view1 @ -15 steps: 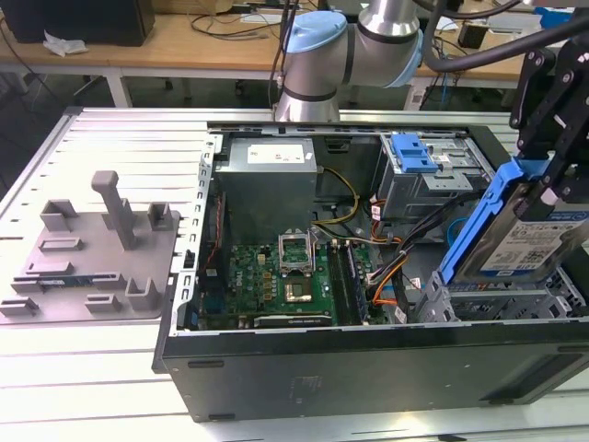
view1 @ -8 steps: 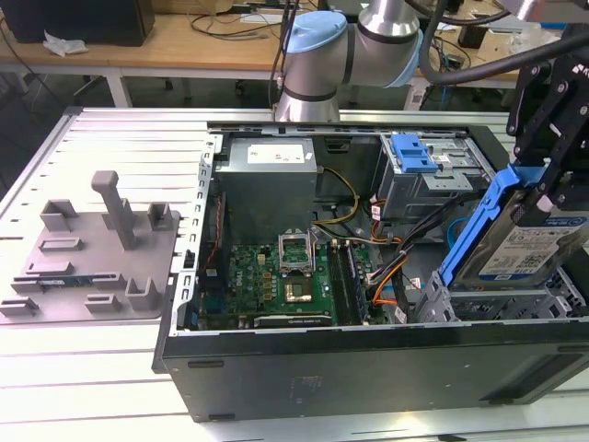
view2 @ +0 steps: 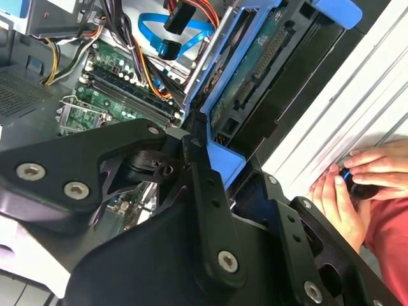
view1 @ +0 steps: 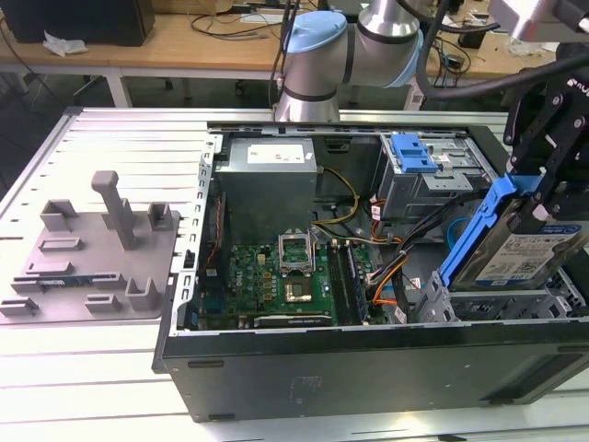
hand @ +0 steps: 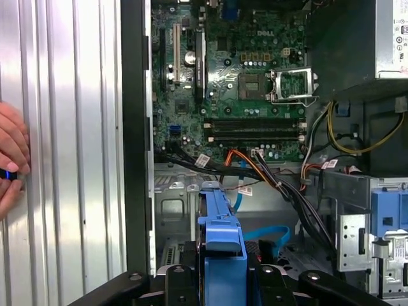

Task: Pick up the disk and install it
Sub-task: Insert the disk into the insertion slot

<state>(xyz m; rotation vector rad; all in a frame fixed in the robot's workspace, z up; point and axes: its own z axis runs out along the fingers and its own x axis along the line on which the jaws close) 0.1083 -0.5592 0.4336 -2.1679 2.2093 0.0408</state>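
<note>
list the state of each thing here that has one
disk: gripped, tilted, not seated
gripper: shut on the disk
computer case: lying flat, side panel off
cpu socket: cover flipped up

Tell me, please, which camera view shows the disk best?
The exterior view: there the disk shows its silver face, label and blue bracket, tilted over the computer case. The second wrist view shows the disk from its circuit-board side, with connectors; the first wrist view shows the end of its blue bracket.
</note>
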